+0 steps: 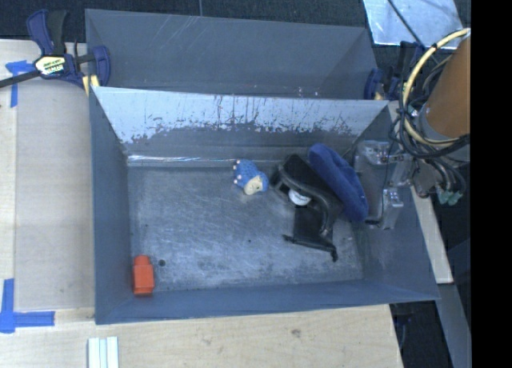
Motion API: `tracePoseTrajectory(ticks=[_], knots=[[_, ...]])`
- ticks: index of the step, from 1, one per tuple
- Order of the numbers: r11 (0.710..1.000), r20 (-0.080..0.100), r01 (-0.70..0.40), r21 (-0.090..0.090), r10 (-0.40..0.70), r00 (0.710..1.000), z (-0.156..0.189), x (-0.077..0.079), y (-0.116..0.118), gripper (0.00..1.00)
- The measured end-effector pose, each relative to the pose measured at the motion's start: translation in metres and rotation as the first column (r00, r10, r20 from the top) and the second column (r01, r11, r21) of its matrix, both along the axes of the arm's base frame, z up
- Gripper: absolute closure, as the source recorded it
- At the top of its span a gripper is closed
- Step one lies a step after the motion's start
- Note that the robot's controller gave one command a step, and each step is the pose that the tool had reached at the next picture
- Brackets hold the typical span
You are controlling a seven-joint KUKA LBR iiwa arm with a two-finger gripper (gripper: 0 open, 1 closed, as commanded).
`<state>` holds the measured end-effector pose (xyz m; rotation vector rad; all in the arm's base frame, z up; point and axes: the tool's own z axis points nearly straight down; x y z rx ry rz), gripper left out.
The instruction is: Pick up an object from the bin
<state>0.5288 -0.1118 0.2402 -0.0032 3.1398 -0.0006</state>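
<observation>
Blue oblong (339, 176) slanting down-right (gripper (384, 213) beside)

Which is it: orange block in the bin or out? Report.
In. The orange block sits on the bin floor, in its near left corner, inside the walls.

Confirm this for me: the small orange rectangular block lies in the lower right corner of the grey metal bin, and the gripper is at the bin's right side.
Not quite. The small orange rectangular block lies in the lower left corner of the grey metal bin, not the lower right, as the camera view shows. The rest stands: the gripper is at the bin's right side.
</observation>
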Motion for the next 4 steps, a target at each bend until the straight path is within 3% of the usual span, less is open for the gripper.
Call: tracePoseTrajectory(ticks=[1,2,3,4], knots=[[1.0,0.028,-0.015,-0.006,0.015,0.999,-0.159,0.055,-0.034,0.0],[1.0,0.029,-0.017,-0.005,0.017,0.999,-0.155,0.055,-0.033,1.0],[0.893,0.005,-0.451,-0.006,0.451,0.893,-0.057,0.015,-0.037,1.0],[0.88,0.006,-0.475,-0.006,0.475,0.88,-0.005,0.025,-0.033,1.0]])
